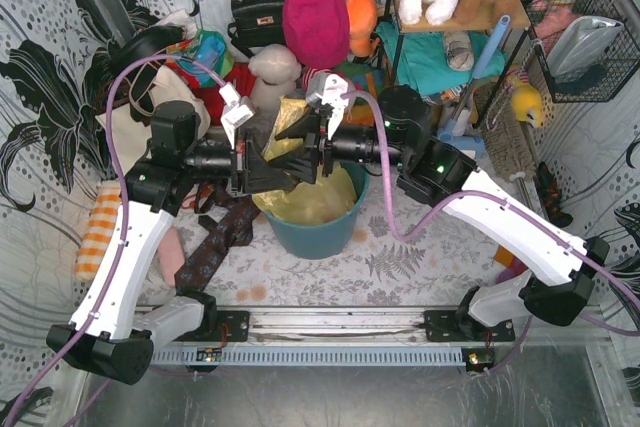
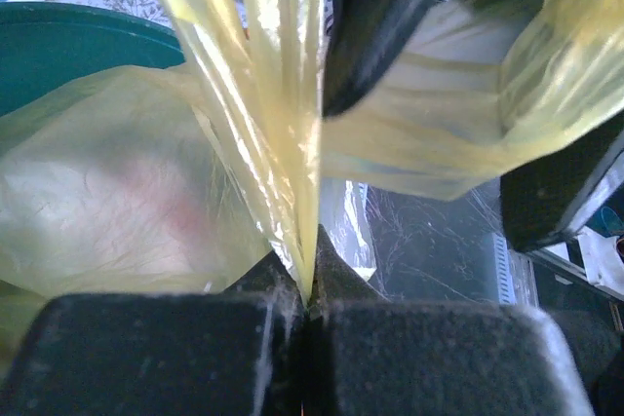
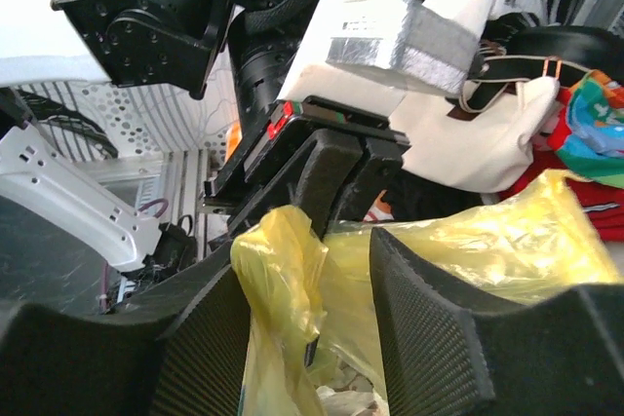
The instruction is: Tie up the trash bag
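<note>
Okay so the trash bag sits in the teal bin, neck pulled up between your arms. Left gripper is pinched tight on one yellow strand, right gripper has its jaws spread around the other bunch. I'd hold the left taut and close the right low on its bunch before looping

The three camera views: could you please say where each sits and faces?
Top external: above, behind the arms, looking down at the trash bag in its bin; both arms show.
Left wrist: looks along the left gripper, shut on a bag strand.
Right wrist: looks past the open right gripper toward the left arm.
Both wrist views share the bag and each other's gripper.
</note>
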`<state>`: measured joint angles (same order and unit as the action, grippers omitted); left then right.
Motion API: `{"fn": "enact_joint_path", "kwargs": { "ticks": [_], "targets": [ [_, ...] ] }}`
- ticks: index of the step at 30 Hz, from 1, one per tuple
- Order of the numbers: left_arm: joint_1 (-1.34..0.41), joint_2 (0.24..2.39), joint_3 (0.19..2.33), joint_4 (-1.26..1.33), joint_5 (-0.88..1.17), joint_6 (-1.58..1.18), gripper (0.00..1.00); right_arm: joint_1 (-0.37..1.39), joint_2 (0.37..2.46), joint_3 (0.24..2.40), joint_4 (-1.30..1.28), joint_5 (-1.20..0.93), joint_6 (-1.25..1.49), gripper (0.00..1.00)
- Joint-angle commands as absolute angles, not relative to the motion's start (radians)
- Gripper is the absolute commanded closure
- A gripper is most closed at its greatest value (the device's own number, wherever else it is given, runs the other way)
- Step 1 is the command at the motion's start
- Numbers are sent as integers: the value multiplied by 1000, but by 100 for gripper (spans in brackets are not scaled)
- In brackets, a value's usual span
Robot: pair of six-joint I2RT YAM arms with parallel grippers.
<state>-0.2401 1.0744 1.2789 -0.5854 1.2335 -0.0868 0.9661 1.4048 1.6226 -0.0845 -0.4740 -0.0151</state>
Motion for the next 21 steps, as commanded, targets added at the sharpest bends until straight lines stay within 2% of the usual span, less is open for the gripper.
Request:
{"fn": "enact_joint_path", "kwargs": {
  "ticks": [1,4,13,18,21],
  "targets": [
    [-250,1071,1315,-583,1241,-59,100,973,1342,1648,-45,-399,-11,49],
    [-251,1073,1312,-583,1243,-58,100,972,1329,1708,-76,-346,-9,48],
    [-256,1075,1315,-591,1238,-50,100,950,1384,1952,-256,-318,131,35],
    [-258,1081,1316,-586,1239,-49,100,721,1458,2012,-310,-559,367,37],
    [-260,1082,1318,-583,1240,-50,100,652,1506,2020,-288,-730,441,36]
  ]
}}
